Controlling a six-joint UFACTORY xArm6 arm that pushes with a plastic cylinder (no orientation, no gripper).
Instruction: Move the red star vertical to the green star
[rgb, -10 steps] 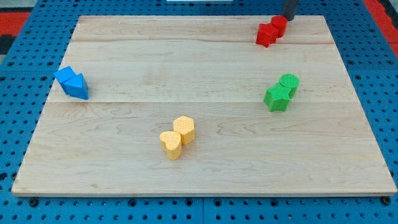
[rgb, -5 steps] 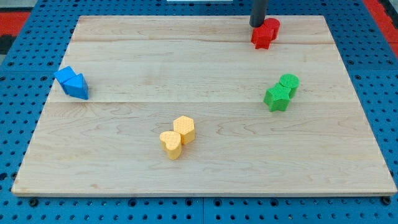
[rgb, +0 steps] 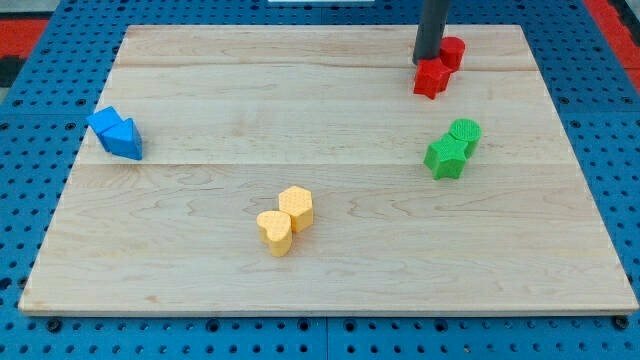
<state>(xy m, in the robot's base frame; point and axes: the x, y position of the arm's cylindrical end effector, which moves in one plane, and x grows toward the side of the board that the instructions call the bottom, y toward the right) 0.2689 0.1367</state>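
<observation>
The red star (rgb: 432, 78) lies near the view's top right on the wooden board (rgb: 200, 250). A second red block (rgb: 452, 51), rounded in shape, sits just up and right of it. My tip (rgb: 427, 62) rests against the red star's upper left side, left of the other red block. The green star (rgb: 445, 157) lies below the red star, toward the view's right, with a round green block (rgb: 465, 133) touching its upper right.
Two blue blocks (rgb: 116, 133) sit together at the view's left edge of the board. A yellow hexagonal block (rgb: 296, 208) and a yellow heart-shaped block (rgb: 274, 232) sit together low in the middle.
My tip swung from the top right of the red pair to their left, then came down the view. The red star has slid down, and the other red block has too.
</observation>
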